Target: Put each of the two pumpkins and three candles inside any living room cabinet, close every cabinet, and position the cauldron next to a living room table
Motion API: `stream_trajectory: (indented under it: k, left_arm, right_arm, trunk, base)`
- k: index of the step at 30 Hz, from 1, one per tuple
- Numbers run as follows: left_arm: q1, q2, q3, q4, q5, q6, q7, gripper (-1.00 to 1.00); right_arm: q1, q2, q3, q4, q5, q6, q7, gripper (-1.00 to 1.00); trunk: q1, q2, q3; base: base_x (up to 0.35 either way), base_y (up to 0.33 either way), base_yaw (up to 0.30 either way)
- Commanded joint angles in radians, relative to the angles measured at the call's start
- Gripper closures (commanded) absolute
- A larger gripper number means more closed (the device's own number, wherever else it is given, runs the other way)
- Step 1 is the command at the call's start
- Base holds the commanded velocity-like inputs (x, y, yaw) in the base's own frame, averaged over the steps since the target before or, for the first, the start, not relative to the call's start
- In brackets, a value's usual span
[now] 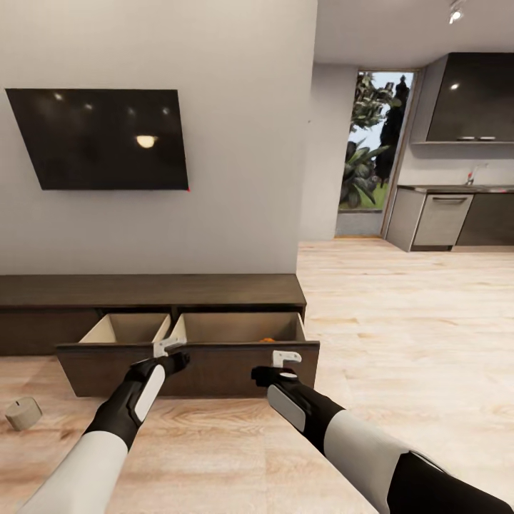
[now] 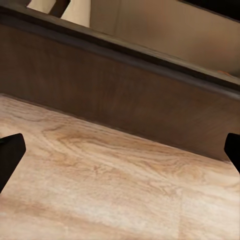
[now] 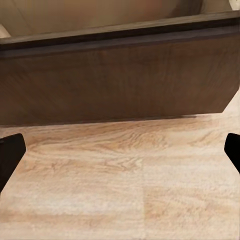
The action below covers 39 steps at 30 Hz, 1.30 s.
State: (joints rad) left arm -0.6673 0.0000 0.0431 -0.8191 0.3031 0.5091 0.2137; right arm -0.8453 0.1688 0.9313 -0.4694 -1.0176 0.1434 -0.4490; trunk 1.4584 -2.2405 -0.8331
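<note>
Both claws, left claw point(image 1: 169, 348) and right claw point(image 1: 287, 358), hang spread and empty just before the cabinet point(image 1: 150, 289)'s open drawer front. One pumpkin point(image 1: 267, 340) peeks over that front, mostly hidden, beyond the right claw. One candle point(image 1: 23, 412) lies on the floor left of the cabinet's drawer.

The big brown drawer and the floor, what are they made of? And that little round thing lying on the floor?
The drawer looks like dark brown wood with a matte finish and faint grain. The floor looks like pale wood planks with wavy grain and seams. The candle looks like dull beige wax, though that is a guess.
</note>
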Motion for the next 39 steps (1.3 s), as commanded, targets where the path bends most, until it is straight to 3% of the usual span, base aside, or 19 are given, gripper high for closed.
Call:
stream_trajectory:
  k: [1,7,11,18,22,25,36,39]
  left_arm:
    - [0.000,0.001,0.000,-0.002,0.010,0.004,0.007,-1.00]
    - [0.000,0.000,-0.001,0.001,0.010,0.002,0.007,-1.00]
    - [0.001,-0.001,-0.005,0.001,0.011,0.002,0.007,-1.00]
    - [0.000,-0.001,-0.056,0.023,0.010,0.000,0.007,-1.00]
    - [0.001,-0.002,-0.081,0.029,0.012,-0.037,0.007,-1.00]
    - [0.001,-0.001,-0.097,0.030,0.014,-0.050,0.007,-1.00]
    - [0.000,0.001,-0.105,0.030,0.010,-0.056,0.007,-1.00]
    - [0.000,-0.001,-0.111,0.036,0.012,-0.099,0.007,-1.00]
  right_arm:
    - [-0.001,-0.001,0.008,-0.002,-0.003,0.001,-0.005,-1.00]
    - [-0.001,-0.001,0.011,-0.002,0.000,-0.004,0.002,-1.00]
    - [-0.001,0.000,0.016,-0.002,0.029,0.000,0.003,-1.00]
    - [-0.001,-0.003,0.018,-0.002,0.041,-0.015,0.001,-1.00]
    - [-0.001,-0.008,0.021,-0.002,0.043,-0.082,0.002,-1.00]
    - [-0.001,-0.011,0.050,-0.001,0.060,-0.122,0.001,-1.00]
    - [-0.001,-0.011,0.068,-0.001,0.077,-0.139,0.001,-1.00]
    - [-0.001,-0.011,0.068,-0.002,0.077,-0.139,0.001,-1.00]
  trunk:
    - [0.004,-0.008,-0.004]
    - [0.027,-0.050,-0.023]
    - [0.042,-0.078,-0.036]
    - [0.069,-0.127,-0.058]
    - [0.084,-0.155,-0.070]
    - [0.096,-0.176,-0.079]
    - [0.138,-0.253,-0.114]
    - [0.143,-0.260,-0.125]
  base:
    - [0.000,0.000,0.000]
    - [0.000,0.000,0.000]
    - [0.000,0.000,0.000]
    - [0.000,0.000,0.000]
    - [0.000,0.000,0.000]
    - [0.000,0.000,0.000]
    - [0.000,0.000,0.000]
    - [0.000,0.000,0.000]
